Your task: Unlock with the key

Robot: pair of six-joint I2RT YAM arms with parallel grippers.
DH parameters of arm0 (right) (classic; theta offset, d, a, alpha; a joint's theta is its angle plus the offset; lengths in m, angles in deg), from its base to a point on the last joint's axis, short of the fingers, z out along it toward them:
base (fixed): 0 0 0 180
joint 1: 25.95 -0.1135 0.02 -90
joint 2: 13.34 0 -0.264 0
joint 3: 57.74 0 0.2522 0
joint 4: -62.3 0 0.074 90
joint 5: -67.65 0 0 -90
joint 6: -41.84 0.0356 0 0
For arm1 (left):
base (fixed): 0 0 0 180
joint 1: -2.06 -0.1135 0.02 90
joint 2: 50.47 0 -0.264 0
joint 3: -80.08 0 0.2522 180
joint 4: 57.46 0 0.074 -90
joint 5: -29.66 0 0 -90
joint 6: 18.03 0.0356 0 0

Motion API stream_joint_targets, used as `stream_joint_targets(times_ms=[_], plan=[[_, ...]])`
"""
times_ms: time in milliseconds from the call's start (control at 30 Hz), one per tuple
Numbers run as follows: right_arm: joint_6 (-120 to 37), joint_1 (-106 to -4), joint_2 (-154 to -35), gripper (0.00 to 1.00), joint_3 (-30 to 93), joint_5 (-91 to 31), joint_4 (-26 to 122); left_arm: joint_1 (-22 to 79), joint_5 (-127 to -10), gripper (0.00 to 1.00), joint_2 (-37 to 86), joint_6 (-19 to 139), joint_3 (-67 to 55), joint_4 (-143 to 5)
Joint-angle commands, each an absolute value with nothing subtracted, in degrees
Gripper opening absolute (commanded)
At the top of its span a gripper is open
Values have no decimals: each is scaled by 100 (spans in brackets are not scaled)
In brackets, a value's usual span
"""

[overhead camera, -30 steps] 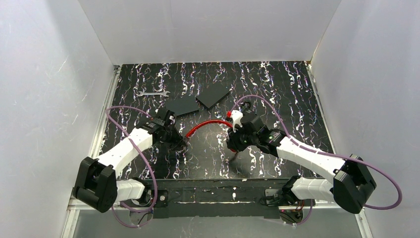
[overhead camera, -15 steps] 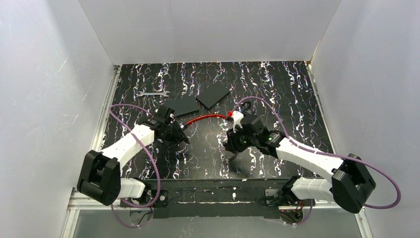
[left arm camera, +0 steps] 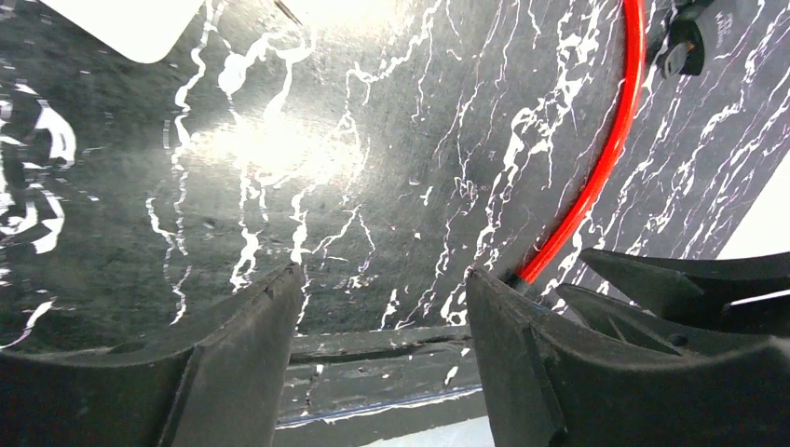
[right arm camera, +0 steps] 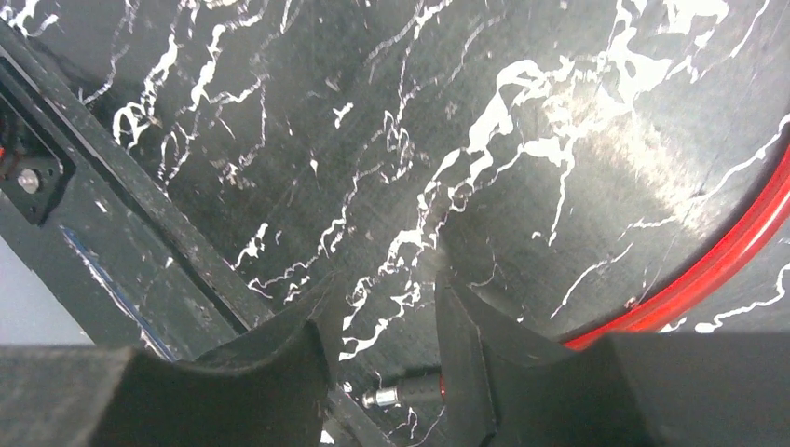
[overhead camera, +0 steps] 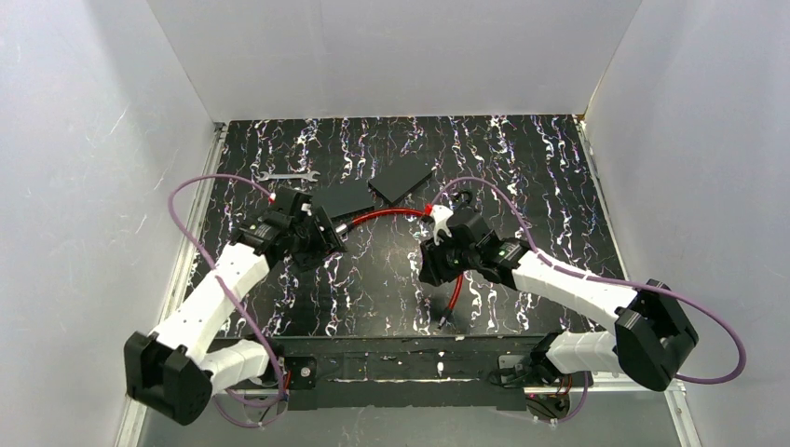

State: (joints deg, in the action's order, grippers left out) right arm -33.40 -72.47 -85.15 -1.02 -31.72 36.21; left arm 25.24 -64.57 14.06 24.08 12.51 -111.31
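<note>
Key: too small to pick out from above. In the left wrist view a silvery piece (left arm camera: 677,58) sits against a black fitting (left arm camera: 697,37) at the far end of the red cable (left arm camera: 596,177); I cannot tell whether that piece is it.
Left gripper (left arm camera: 382,279): jaws wide apart with nothing between them; the cable's near end shows past the outer edge of one finger.
Right gripper (right arm camera: 382,312): jaws partly open over bare table (right arm camera: 559,140), gripping nothing that shows; the cable runs outside one finger.
Cable: arcs between the two grippers, then a stretch drops toward the table's near edge.
Behind: wrench (overhead camera: 288,175) and two dark flat plates (overhead camera: 347,198), the wrench well apart from the right arm only.
</note>
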Motion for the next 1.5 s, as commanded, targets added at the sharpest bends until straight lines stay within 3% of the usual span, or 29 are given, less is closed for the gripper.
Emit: stream_joint_targets(times_ms=[0, 67, 100, 167, 200, 467, 700, 1067, 1467], plan=[[-3460, -7229, -8585, 50, 579, -3124, 3519, 2477, -5609, 68, 765, 2691, 972, -11835], [-3522, -7227, -8602, 58, 849, -3039, 3394, 2474, -5305, 88, 370, 2806, 941, -11909], [-3526, -7227, -8599, 68, 981, -2956, 3344, 2474, -5140, 97, 184, 2875, 937, -11930], [-3525, -7226, -8581, 97, 1273, -2744, 3242, 2476, -4781, 98, -190, 3047, 943, -11925], [-3525, -7226, -8564, 98, 1418, -2625, 3188, 2473, -4615, 98, -385, 3175, 958, -11883], [-3332, -7226, -8219, 98, 2345, -1599, 2755, 2467, -3496, 98, -1633, 4028, 1218, -11380], [-2067, -7223, -7566, 98, 2366, 247, 1989, 2479, -3272, 98, -2132, 4260, 1262, -11675], [-754, -7223, -6586, 98, 1325, 374, 2222, 2475, -3708, 98, -2838, 4214, 1975, -11662], [-1129, -7225, -6817, 98, 1467, 489, 2495, 2472, -3858, 98, -3028, 4596, 2731, -11242]])
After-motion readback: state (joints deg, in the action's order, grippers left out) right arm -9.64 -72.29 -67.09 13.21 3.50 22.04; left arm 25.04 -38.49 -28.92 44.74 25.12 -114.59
